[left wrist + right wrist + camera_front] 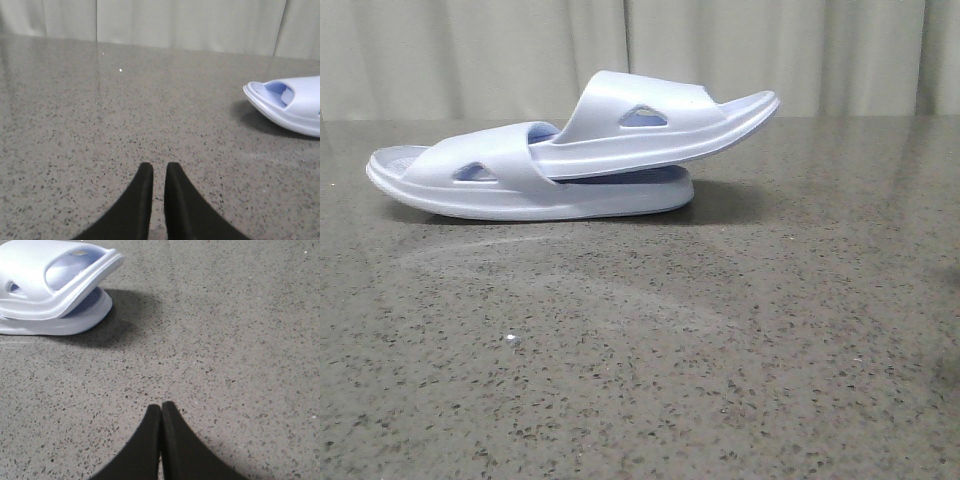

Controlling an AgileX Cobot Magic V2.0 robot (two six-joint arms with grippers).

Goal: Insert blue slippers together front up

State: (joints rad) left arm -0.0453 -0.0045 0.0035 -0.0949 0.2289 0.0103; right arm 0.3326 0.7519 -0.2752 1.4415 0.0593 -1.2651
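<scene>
The two blue slippers lie nested at the back of the table. The lower slipper (520, 190) sits flat. The upper slipper (650, 125) is pushed through the lower one's strap, and its free end tilts up to the right. No gripper shows in the front view. My left gripper (159, 167) has its jaws almost together and holds nothing, hovering over bare table well short of a slipper end (295, 107). My right gripper (161, 406) is shut and empty, apart from the upper slipper (30, 270) and the lower slipper (75, 322).
The speckled grey stone table (720, 350) stretches in front of the slippers. A pale curtain (470, 50) hangs behind the table's far edge. A small white speck (510, 339) lies on the table near the front.
</scene>
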